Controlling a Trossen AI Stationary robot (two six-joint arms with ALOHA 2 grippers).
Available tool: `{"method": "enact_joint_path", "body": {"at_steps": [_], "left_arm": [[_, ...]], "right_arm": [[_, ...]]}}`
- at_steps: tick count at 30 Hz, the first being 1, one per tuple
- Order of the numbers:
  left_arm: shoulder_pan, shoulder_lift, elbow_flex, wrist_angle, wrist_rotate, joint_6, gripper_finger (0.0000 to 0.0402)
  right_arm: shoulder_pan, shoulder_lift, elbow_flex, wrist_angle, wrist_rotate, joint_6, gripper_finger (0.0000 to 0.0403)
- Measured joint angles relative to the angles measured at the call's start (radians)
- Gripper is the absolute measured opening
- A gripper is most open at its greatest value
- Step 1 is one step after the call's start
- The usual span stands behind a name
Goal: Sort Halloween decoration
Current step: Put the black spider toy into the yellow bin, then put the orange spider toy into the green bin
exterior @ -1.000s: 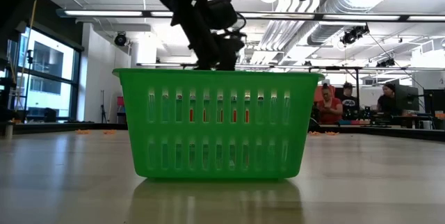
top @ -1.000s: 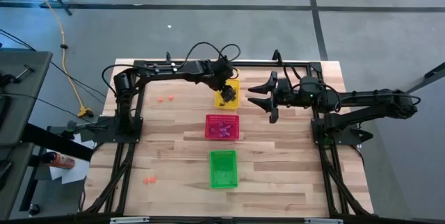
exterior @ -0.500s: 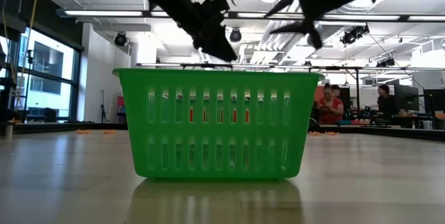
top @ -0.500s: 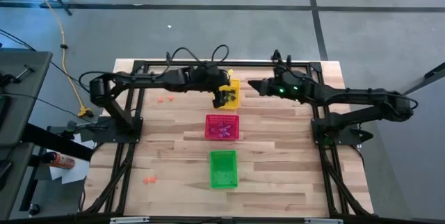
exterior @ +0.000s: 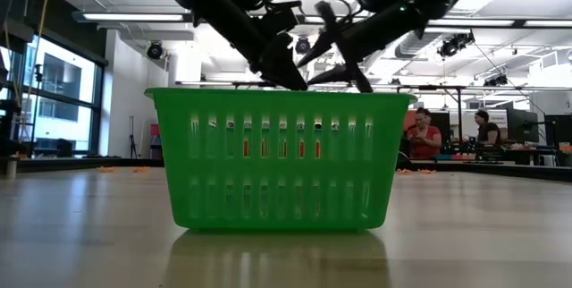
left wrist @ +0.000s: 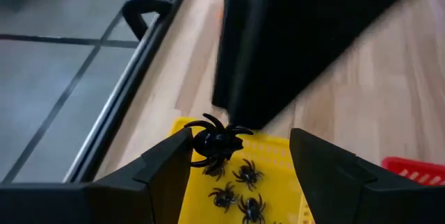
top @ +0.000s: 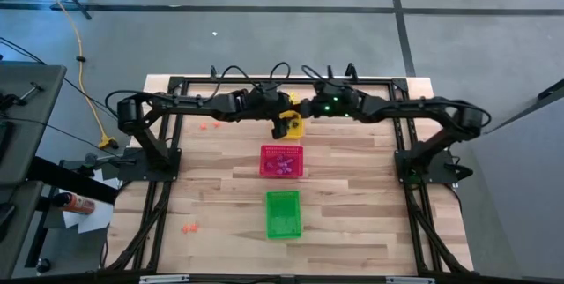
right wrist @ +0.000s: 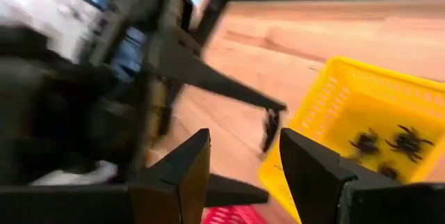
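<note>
High view: left gripper (top: 280, 127) and right gripper (top: 306, 108) meet over the yellow mesh basket (top: 293, 127); red basket (top: 281, 161) and green basket (top: 283, 213) lie nearer.
Left wrist view: fingers apart — a black plastic spider (left wrist: 217, 142) dangles off one finger (left wrist: 170, 160) above spiders (left wrist: 238, 190) already sorted, probably a drop.
Right wrist view: fingers apart, empty — moving in to the left gripper.

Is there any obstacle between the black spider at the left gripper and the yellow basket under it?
Nothing visible blocks it. The black spider sits between the open left gripper's fingers, directly above the yellow basket. The right gripper is moving in close by.
</note>
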Motion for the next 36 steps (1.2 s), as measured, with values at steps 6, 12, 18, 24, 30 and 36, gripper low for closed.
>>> {"method": "enact_joint_path", "body": {"at_steps": [6,12,18,24,30,36], "left_arm": [[0.0,-0.005,0.0,-0.002,-0.01,-0.004,0.023],[0.0,-0.024,0.0,-0.029,-0.009,-0.004,0.023],[0.002,-0.062,0.001,-0.047,-0.001,-0.003,0.0229],[0.007,-0.117,0.0,-0.138,0.013,-0.003,0.0229],[0.026,-0.281,-0.004,-0.262,0.014,-0.045,0.0229],[0.024,-0.525,-0.164,-0.146,0.078,-0.238,0.0229]], "right_arm": [[-0.001,0.071,0.116,-0.148,0.023,-0.062,0.0169],[-0.001,0.091,0.141,-0.208,0.061,-0.068,0.0169],[-0.007,0.098,0.141,-0.227,0.066,-0.068,0.0169],[-0.01,0.093,0.141,-0.223,0.049,-0.111,0.0169],[-0.031,-0.014,0.141,-0.196,0.034,-0.27,0.0169],[-0.032,-0.206,0.141,-0.225,-0.043,-0.465,0.0169]]}}
